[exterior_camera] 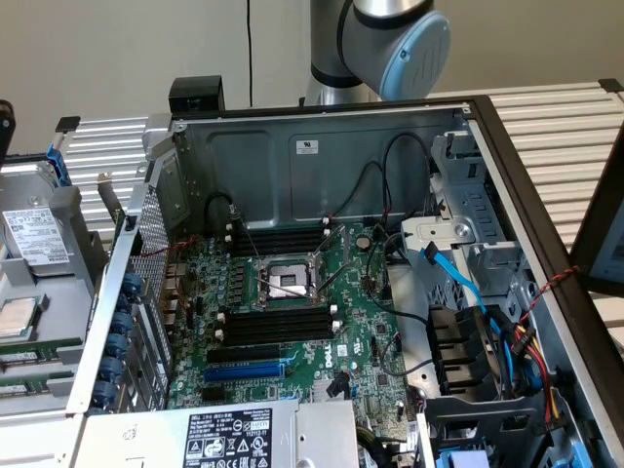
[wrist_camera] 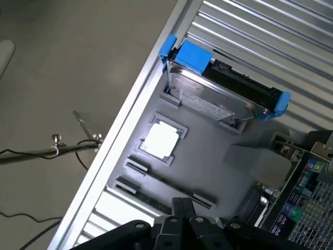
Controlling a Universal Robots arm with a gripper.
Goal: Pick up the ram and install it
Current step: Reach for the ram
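You'll see the ram (exterior_camera: 34, 353), a long narrow green stick, lying lengthwise in the grey tray (exterior_camera: 58, 292) at the exterior view's lower left, outside the computer case (exterior_camera: 292, 146).

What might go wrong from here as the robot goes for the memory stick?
1. The tool is shut near the ram; lowered like this, it would likely press on the stick instead of straddling it.
2. A second stick and a chip lie close by in the same tray, so a slight miss may knock them.
3. Black cables hang near the slots and might snag the arm.
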